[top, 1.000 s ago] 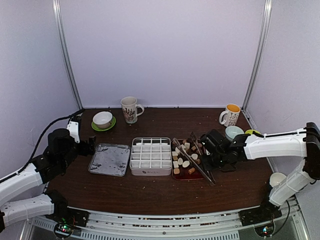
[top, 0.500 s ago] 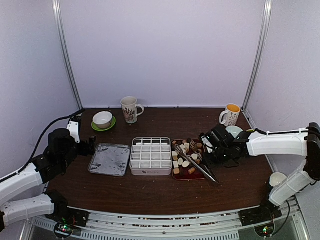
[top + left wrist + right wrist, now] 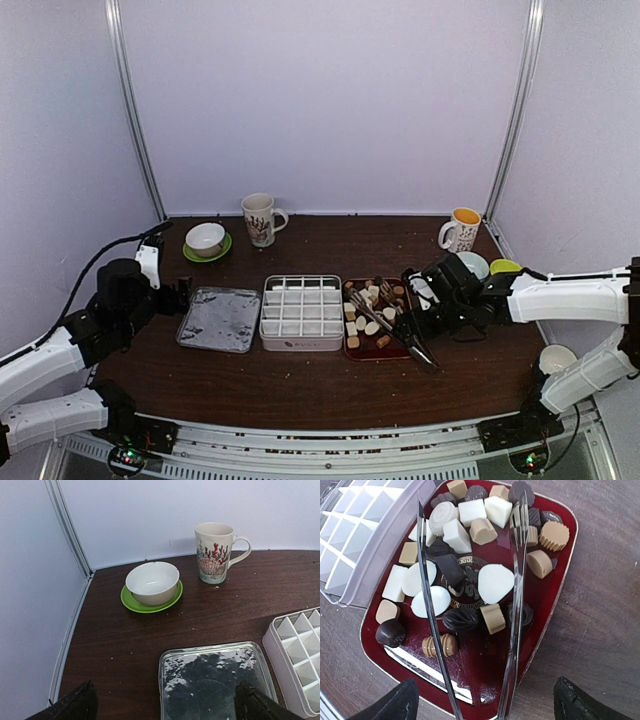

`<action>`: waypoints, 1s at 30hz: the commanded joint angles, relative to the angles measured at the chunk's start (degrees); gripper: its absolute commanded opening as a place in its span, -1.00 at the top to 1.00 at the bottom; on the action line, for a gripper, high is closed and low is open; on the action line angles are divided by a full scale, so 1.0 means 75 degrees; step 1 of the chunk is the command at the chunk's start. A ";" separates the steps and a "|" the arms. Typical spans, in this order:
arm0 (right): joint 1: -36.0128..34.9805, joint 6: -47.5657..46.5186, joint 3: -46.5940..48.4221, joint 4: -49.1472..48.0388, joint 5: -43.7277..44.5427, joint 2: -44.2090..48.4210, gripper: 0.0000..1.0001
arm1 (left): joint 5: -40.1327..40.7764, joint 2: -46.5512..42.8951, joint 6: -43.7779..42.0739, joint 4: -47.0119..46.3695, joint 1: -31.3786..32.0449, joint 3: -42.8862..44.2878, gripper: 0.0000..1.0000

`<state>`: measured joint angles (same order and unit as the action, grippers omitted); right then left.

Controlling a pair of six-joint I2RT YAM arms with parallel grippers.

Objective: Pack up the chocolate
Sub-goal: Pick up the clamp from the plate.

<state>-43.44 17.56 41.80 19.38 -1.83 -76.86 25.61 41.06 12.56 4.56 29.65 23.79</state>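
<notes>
The small dark brown, tan and cream-white chocolate pieces [image 3: 495,582] are being carried in a heap by the dark-red rectangular tray [image 3: 475,672]. It is being borne by the brown bench [image 3: 600,630], just beside a white compartment box [image 3: 365,530]. Metal tongs [image 3: 515,605] are being supported on the pieces, arms spread. The right claw [image 3: 485,707] is being held wide open above them, gripping nothing. The left claw [image 3: 165,707] is being held wide open and empty over a clear rectangular tray [image 3: 215,680].

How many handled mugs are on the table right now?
2: a shell-print mug at back left, an orange-lined mug at back right. Others may be hidden.
</notes>
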 commanded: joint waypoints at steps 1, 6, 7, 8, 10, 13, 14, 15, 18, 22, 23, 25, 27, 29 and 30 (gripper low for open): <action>0.0061 0.0300 -0.0035 -0.0295 -0.0269 -0.0345 -0.88 | -0.0100 -0.0107 -0.0003 -0.0185 -0.0043 0.0188 -0.95; 0.0058 0.0307 0.0003 -0.0421 -0.0679 -0.0733 -0.77 | -0.0098 -0.0130 -0.0022 -0.0136 -0.0050 0.0202 -0.95; 0.0061 0.0307 0.0003 -0.0453 -0.0772 -0.0769 -0.75 | -0.0098 -0.0139 -0.0022 -0.0139 -0.0048 0.0197 -0.96; 0.0062 0.0301 0.0021 -0.0471 -0.0820 -0.0812 -0.74 | -0.0098 -0.0136 -0.0016 -0.0137 -0.0042 0.0192 -0.95; 0.0051 0.0275 0.0055 -0.0463 -0.0871 -0.0891 -0.69 | -0.0098 -0.0154 -0.0010 -0.0128 -0.0049 0.0191 -0.96; 0.0062 0.0215 0.0121 -0.0453 -0.0894 -0.0973 -0.54 | -0.0098 -0.0166 -0.0010 -0.0110 -0.0047 0.0191 -0.95; 0.0051 0.0187 0.0154 -0.0425 -0.0902 -0.1000 -0.51 | -0.0092 -0.0166 -0.0020 -0.0104 -0.0050 0.0191 -0.95; 0.0050 0.0137 0.0193 -0.0390 -0.0883 -0.1053 -0.47 | -0.0087 -0.0176 -0.0022 -0.0104 -0.0041 0.0191 -0.95; 0.0044 0.0049 0.0320 -0.0239 -0.0654 -0.1238 -0.35 | -0.0058 -0.0188 -0.0034 -0.0103 -0.0043 0.0179 -0.95; 0.0026 -0.0031 0.0387 -0.0175 -0.0497 -0.1331 -0.25 | -0.0045 -0.0218 -0.0051 -0.0124 -0.0040 0.0157 -0.95; 0.0016 -0.0043 0.0403 -0.0179 -0.0495 -0.1333 -0.24 | -0.0041 -0.0215 -0.0056 -0.0127 -0.0049 0.0156 -0.96; 0.0012 -0.0056 0.0414 -0.0190 -0.0486 -0.1380 -0.24 | -0.0039 -0.0224 -0.0057 -0.0121 -0.0043 0.0156 -0.96; -0.0003 -0.0072 0.0450 -0.0187 -0.0483 -0.1442 -0.23 | -0.0029 -0.0204 -0.0051 -0.0127 -0.0042 0.0150 -0.95; -0.0022 -0.0080 0.0493 -0.0193 -0.0473 -0.1495 -0.20 | -0.0030 -0.0190 -0.0055 -0.0116 -0.0047 0.0156 -0.95; -0.0031 -0.0080 0.0496 -0.0202 -0.0466 -0.1499 -0.14 | -0.0038 -0.0189 -0.0057 -0.0105 -0.0046 0.0156 -0.96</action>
<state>-43.33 17.76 43.90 17.50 -6.96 -87.18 25.47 40.01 12.53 4.80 29.65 23.79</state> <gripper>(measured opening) 0.603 0.977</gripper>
